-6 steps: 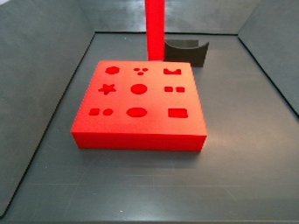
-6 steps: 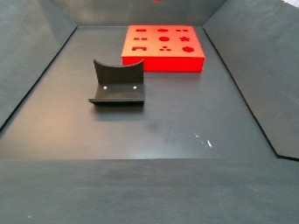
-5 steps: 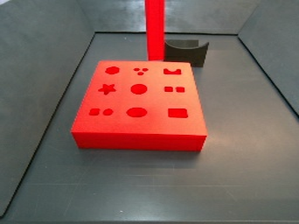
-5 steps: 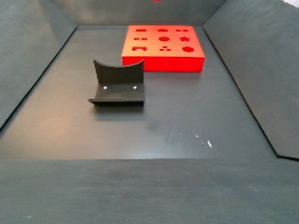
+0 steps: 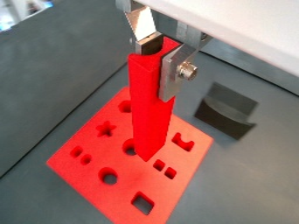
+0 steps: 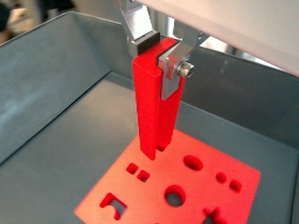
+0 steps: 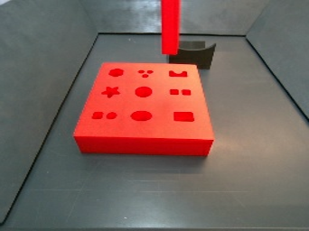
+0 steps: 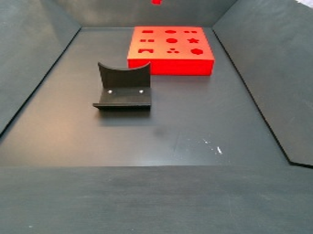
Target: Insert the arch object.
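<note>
My gripper [image 5: 158, 59] is shut on a long red arch piece [image 5: 149, 109] and holds it upright above the red block [image 5: 87, 171]; both wrist views show this, and the gripper [image 6: 160, 59] grips the piece [image 6: 153, 114] at its top end. The block [image 7: 143, 108] has several shaped holes, among them the arch-shaped hole [image 7: 182, 72] at its far right corner. In a side view the piece [image 7: 171, 27] hangs above the block's far edge, close to that hole. The gripper itself is out of frame in both side views.
The dark fixture [image 7: 193, 51] stands behind the block in a side view, and it also shows on the open floor [image 8: 123, 87] in front of the block [image 8: 171, 50]. Grey walls enclose the dark floor.
The held arch piece has shifted slightly to the right in a side view, toward the arch hole. The block and fixture have not moved.
</note>
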